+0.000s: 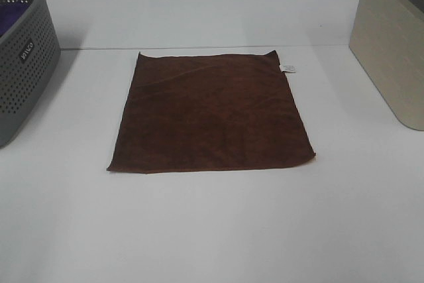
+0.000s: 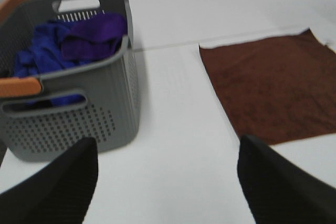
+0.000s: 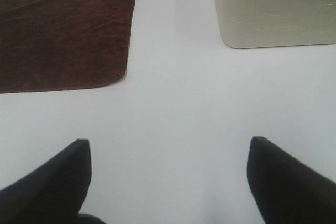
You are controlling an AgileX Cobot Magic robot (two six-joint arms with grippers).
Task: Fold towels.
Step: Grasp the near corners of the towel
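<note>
A dark brown square towel [image 1: 212, 114] lies spread flat in the middle of the white table, with a small white tag [image 1: 289, 68] at its far right corner. It also shows in the left wrist view [image 2: 275, 90] and in the right wrist view [image 3: 63, 32]. Neither gripper shows in the exterior high view. My left gripper [image 2: 168, 182] is open and empty, above bare table between the grey basket and the towel's left edge. My right gripper [image 3: 168, 179] is open and empty, above bare table to the right of the towel.
A grey perforated basket [image 1: 23, 64] with orange-trimmed rim stands at the far left and holds blue and purple cloths [image 2: 68, 45]. A beige bin [image 1: 391, 44] stands at the far right, also in the right wrist view [image 3: 273, 9].
</note>
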